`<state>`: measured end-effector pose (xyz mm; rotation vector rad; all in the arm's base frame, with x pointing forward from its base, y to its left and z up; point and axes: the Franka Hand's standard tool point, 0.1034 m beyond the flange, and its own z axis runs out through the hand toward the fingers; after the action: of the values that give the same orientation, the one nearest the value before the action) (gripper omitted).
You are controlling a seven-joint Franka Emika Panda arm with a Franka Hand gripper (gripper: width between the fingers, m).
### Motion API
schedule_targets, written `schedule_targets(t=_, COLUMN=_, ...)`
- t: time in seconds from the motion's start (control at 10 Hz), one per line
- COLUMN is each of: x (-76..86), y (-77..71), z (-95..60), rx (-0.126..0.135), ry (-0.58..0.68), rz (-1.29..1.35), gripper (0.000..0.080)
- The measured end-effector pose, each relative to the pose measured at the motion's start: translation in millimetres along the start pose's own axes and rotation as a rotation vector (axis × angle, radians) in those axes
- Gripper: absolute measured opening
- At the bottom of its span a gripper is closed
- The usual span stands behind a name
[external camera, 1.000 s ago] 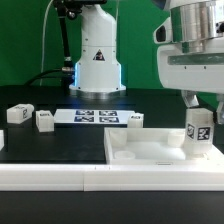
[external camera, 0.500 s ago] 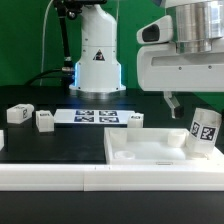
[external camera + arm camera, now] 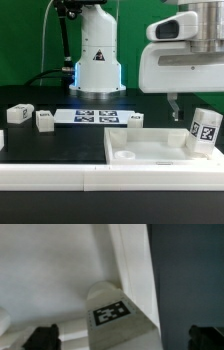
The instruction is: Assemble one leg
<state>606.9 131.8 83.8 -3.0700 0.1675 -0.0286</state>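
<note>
At the exterior view's right, the leg [image 3: 206, 131] tilted against the white tray's [image 3: 140, 152] rim, black-and-white square tag facing outward, gripper [image 3: 124, 338] above it, fingers spread wide, holding nothing, tagged marker board [image 3: 95, 117] behind.

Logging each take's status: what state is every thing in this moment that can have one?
Gripper: open, above the leg, fingers not touching it.
Leg: tilted, standing at the tray-like part's corner on the exterior view's right, not held.
Tray-like part: lying flat on the table.
Small loose parts: resting on the table, apart from each other.
</note>
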Motion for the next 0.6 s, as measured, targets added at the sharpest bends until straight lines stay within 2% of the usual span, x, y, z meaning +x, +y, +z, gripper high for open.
schedule_targets(t=0.3, x=0.6, y=0.7, z=0.2, rx=0.001, ry=0.000, rz=-0.142, gripper=0.0649)
schedule_targets(t=0.5, x=0.6, y=0.7, z=0.2, rx=0.001, ry=0.000, rz=-0.142, gripper=0.0395)
schedule_targets(t=0.6, x=0.9, y=1.4, z=0.1, rx=0.000, ry=0.001, rz=-0.141, gripper=0.0310)
